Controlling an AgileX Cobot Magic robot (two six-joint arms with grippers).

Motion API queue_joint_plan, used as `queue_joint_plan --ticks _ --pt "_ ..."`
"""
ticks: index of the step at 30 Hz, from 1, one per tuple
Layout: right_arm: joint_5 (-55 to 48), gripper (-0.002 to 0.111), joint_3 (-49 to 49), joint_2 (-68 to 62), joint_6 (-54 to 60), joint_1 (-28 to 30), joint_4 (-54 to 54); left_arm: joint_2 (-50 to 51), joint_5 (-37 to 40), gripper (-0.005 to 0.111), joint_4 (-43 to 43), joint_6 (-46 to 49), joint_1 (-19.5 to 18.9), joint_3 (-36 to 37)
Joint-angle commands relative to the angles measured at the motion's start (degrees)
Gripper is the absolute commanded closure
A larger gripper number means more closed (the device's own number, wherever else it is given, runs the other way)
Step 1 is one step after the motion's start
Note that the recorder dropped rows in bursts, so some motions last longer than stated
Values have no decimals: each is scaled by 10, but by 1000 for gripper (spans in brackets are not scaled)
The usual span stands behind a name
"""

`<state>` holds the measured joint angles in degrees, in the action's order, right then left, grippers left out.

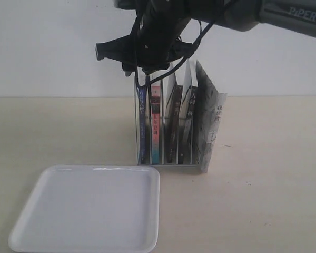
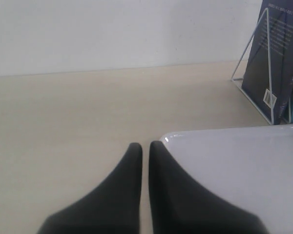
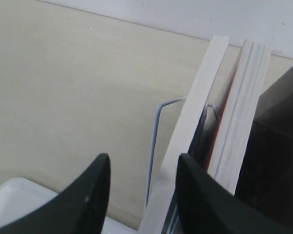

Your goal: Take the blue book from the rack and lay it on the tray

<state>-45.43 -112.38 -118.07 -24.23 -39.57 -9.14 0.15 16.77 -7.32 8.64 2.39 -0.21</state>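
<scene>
The blue book (image 1: 142,126) stands upright at the left end of the white wire rack (image 1: 174,164). Its dark cover (image 2: 278,63) shows behind the rack's wire (image 2: 243,53) in the left wrist view. My right gripper (image 1: 146,74) reaches across from the upper right and hovers at the book's top. It is open (image 3: 144,158), with the book's white page edge (image 3: 193,122) between its fingers, close to one and apart from the other. The white tray (image 1: 89,211) lies empty in front of the rack. My left gripper (image 2: 145,145) is shut, holds nothing, and sits low by the tray's corner (image 2: 244,161).
In the rack, to the right of the blue book, stand a book with a pink-and-teal spine (image 1: 156,126), two dark books (image 1: 174,124) and a grey-white marbled book (image 1: 213,126). A beige tabletop (image 1: 274,200) runs back to a white wall.
</scene>
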Motion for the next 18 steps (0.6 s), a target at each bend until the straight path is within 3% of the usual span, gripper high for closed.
queue_joint_plan --ticks 1,18 --pt "0 67 -3 -2 -14 2 -20 -2 0 103 3 1 -1 2" --pt "-2 67 -3 -27 -68 2 -67 -2 0 103 3 1 -1 2"
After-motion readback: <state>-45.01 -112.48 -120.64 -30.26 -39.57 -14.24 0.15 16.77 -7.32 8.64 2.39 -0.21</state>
